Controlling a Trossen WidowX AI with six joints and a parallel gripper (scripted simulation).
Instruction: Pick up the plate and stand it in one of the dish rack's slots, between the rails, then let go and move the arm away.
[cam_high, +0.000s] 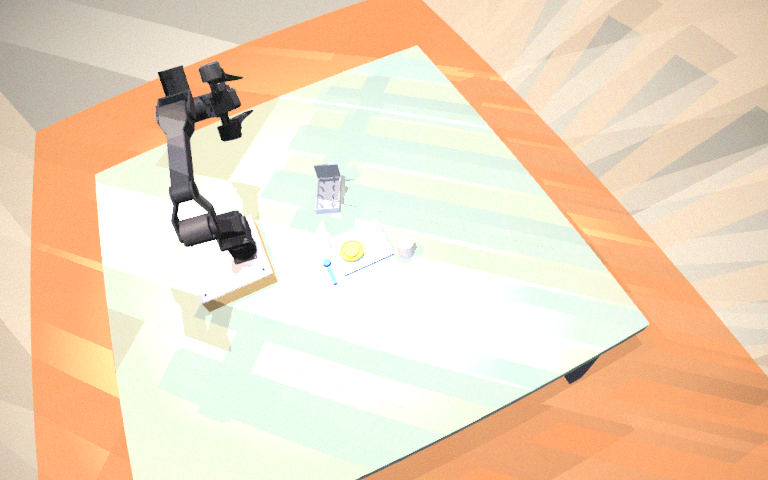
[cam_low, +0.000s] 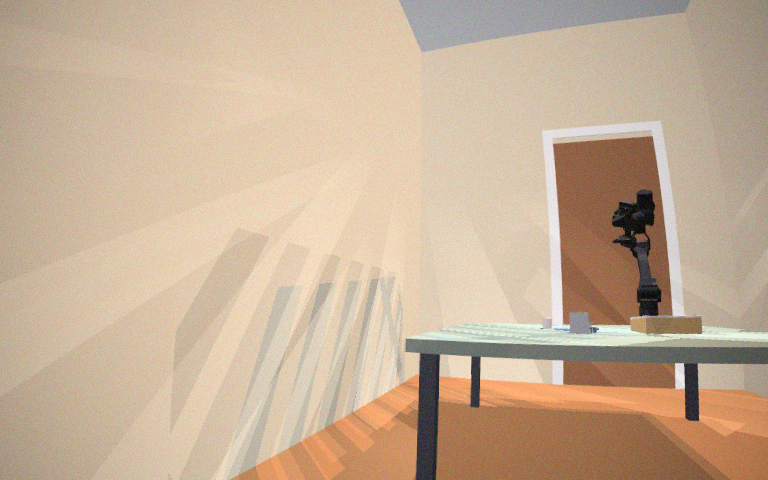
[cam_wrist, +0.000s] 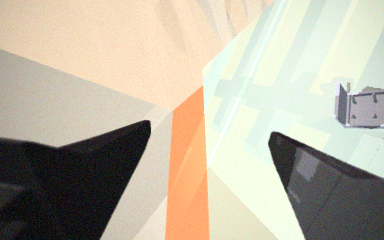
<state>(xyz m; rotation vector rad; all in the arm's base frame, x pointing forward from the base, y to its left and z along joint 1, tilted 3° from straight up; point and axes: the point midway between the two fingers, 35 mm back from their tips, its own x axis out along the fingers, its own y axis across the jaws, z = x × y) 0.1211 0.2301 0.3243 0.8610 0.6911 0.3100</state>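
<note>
A small yellow round plate (cam_high: 351, 250) lies flat on a white board with a blue edge (cam_high: 376, 242) in the top view. The grey dish rack (cam_high: 327, 211) (cam_low: 579, 323) (cam_wrist: 341, 106) stands on the table apart from the plate, with a tall panel at one end and two rows of small pegs. My gripper (cam_high: 246, 94) (cam_low: 613, 232) (cam_wrist: 209, 131) is open and empty. It is raised high, away from both the rack and the plate. The plate is not visible in the wrist view.
A pale cup (cam_high: 405, 247) (cam_low: 547, 322) stands beside the board. A blue utensil (cam_high: 331, 274) with a round head lies at the board's other side. The arm is mounted on a wooden block with a white top (cam_high: 240, 293) (cam_low: 666, 324).
</note>
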